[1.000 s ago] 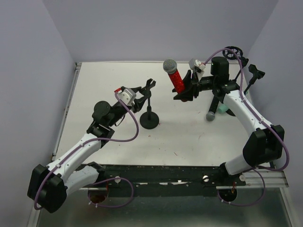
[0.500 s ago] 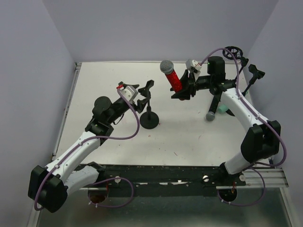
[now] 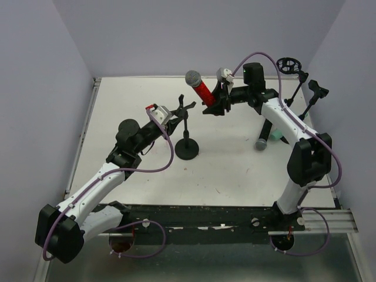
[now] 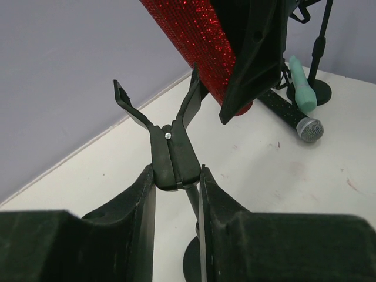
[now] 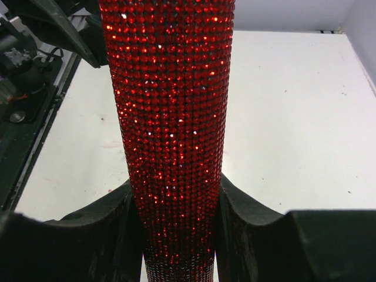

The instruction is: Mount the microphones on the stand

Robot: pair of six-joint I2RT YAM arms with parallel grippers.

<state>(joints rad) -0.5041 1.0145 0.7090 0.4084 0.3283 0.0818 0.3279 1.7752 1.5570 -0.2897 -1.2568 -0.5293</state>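
Observation:
My right gripper (image 3: 215, 104) is shut on the red microphone (image 3: 203, 92) and holds it tilted in the air, grey mesh head (image 3: 193, 77) up and to the left. The microphone's lower end is just right of the clip (image 3: 184, 108) of the small black stand (image 3: 187, 149). My left gripper (image 3: 174, 116) is shut on that clip's base. In the left wrist view the clip (image 4: 170, 147) sits between my fingers and the red microphone (image 4: 200, 41) is near its right prong. The right wrist view shows the red body (image 5: 170, 117) between my fingers. The black microphone (image 3: 264, 136) and the mint-green microphone (image 3: 277, 137) lie at the right.
Two more black stands (image 3: 288, 64) (image 3: 317, 91) stand at the back right by the wall. The black and mint-green microphones (image 4: 302, 88) lie at the foot of one of them. The table's raised edge (image 3: 94, 82) runs along the left.
My right arm has carried the red microphone left and slightly back, up to the stand's clip. My left gripper has stayed on the clip with little movement.

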